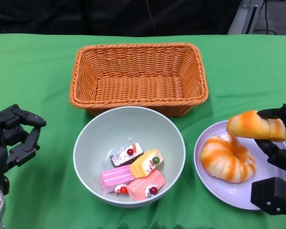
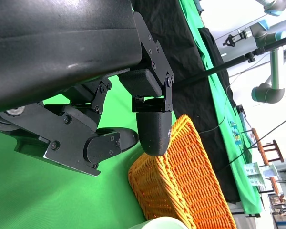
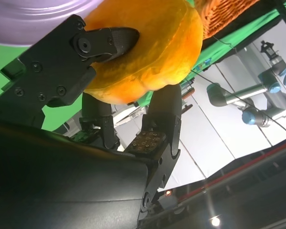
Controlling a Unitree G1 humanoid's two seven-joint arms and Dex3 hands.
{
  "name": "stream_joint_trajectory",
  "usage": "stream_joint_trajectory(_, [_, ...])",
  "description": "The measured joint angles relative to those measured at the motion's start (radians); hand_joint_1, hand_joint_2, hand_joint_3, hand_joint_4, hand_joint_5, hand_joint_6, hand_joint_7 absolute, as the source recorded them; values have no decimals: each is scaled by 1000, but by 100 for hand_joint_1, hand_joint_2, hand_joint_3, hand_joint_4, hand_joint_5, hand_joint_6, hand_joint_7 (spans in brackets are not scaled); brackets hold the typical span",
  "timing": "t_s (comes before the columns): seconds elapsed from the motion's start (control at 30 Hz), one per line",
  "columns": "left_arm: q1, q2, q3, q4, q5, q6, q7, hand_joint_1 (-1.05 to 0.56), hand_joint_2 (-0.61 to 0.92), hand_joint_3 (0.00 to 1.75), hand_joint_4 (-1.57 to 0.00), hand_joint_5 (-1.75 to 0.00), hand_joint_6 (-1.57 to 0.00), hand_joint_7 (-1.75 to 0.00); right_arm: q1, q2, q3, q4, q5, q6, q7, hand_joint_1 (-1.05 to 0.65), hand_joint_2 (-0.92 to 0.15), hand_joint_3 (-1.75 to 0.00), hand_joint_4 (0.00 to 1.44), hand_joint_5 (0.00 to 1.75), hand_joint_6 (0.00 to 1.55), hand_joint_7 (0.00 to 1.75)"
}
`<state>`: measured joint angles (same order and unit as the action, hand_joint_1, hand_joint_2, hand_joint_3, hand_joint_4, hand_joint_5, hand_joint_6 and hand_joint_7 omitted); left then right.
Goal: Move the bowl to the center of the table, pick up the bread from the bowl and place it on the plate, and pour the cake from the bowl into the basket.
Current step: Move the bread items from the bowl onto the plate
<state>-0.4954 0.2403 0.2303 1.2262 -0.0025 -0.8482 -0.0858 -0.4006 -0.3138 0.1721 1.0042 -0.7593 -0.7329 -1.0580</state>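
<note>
1. While the right hand [image 1: 276, 138] hangs over the plate [image 1: 219, 188], we note its fingers [image 3: 105, 40] are closed on a piece of bread [image 1: 255, 126], orange with pale stripes, lifted clear of the plate surface.
2. We confirm from the right wrist view that the bread [image 3: 148, 52] is pinched between one finger above and others below.
3. On the lilac plate at the worktop's [image 1: 33, 71] right we see a second bread [image 1: 227, 158], ring-shaped, lying flat beneath and just beside the held piece.
4. We record the pale green bowl [image 1: 93, 143] at the centre front of the worktop, directly before the basket [image 1: 138, 76] and nearly touching its near wall.
5. Inside the bowl we count four cake pieces [image 1: 133, 174]: one dark, one yellow, two pink, clustered on the near side.
6. We see the wicker basket upright, beyond the bowl.
7. Our left hand [image 1: 12, 138] hovers at the left of the bowl, apart from it, its fingers [image 2: 152, 126] closed and holding nothing.
8. Green cloth covers the worktop.
</note>
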Motion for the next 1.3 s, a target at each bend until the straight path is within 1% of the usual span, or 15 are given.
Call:
stream_joint_trajectory(0.1, [0,0,0,-1,0,0,0,-8,75,75,-77,-170,-80,-120,-9,-2,19,53,0,-2,-23,8,-48,-66,82,137,91,87])
stream_joint_trajectory(0.2, [0,0,0,-2,0,-1,0,-9,75,75,-77,-169,-79,-121,-20,-4,44,95,-1,-1,-55,6,-49,-63,82,137,91,85])
stream_joint_trajectory(0.37, [0,0,0,-2,0,-4,0,-10,74,75,-79,-169,-80,-121,-35,-4,74,133,-1,19,-95,7,-51,-58,84,130,95,76])
stream_joint_trajectory(0.5, [0,0,-1,-3,0,-6,0,-9,74,76,-78,-169,-79,-120,-36,-4,89,148,5,34,-96,4,-55,-51,83,126,98,70])
stream_joint_trajectory(0.57, [0,0,-1,-3,0,-7,0,-9,74,76,-78,-169,-80,-120,-36,-4,91,150,20,34,-87,4,-60,-42,83,125,101,62])
stream_joint_trajectory(0.67, [0,0,-1,-4,0,-7,0,-9,74,75,-78,-168,-80,-120,-35,-4,91,150,43,34,-59,4,-65,-31,84,118,105,52])
stream_joint_trajectory(0.73, [0,0,-1,-4,0,-7,0,-9,74,75,-78,-168,-80,-120,-35,-5,91,148,55,35,-41,5,-68,-24,87,107,108,45])
stream_joint_trajectory(0.77, [0,0,-1,-4,0,-7,0,-9,75,75,-79,-168,-80,-120,-34,-6,92,143,57,40,-35,5,-70,-17,87,95,110,37])
stream_joint_trajectory(0.8, [0,0,-2,-4,0,-7,0,-8,75,75,-79,-168,-80,-120,-32,-8,94,137,58,49,-31,5,-71,-15,87,89,110,33])
stream_joint_trajectory(0.93, [0,0,-2,-4,1,-8,0,-9,76,74,-77,-168,-80,-119,-19,-25,117,102,57,81,-16,-1,-72,-9,77,55,103,15])
stream_joint_trajectory(1.0, [0,0,-2,-4,1,-8,0,-8,76,73,-77,-168,-80,-120,-6,-38,124,74,60,84,10,-8,-73,-9,70,44,97,9])
stream_joint_trajectory(1.07, [0,0,-3,-4,1,-9,0,-8,76,73,-78,-167,-80,-119,14,-48,124,43,73,85,45,-17,-73,-9,68,34,94,5])
stream_joint_trajectory(1.17, [0,0,-4,-5,1,-9,0,-8,77,72,-78,-166,-80,-119,37,-57,123,-1,88,80,89,-26,-74,-10,65,27,89,1])
stream_joint_trajectory(1.3, [0,0,-4,-5,1,-9,0,-8,77,72,-77,-166,-80,-119,73,-62,120,-59,108,79,142,-29,-76,-11,62,20,83,0])
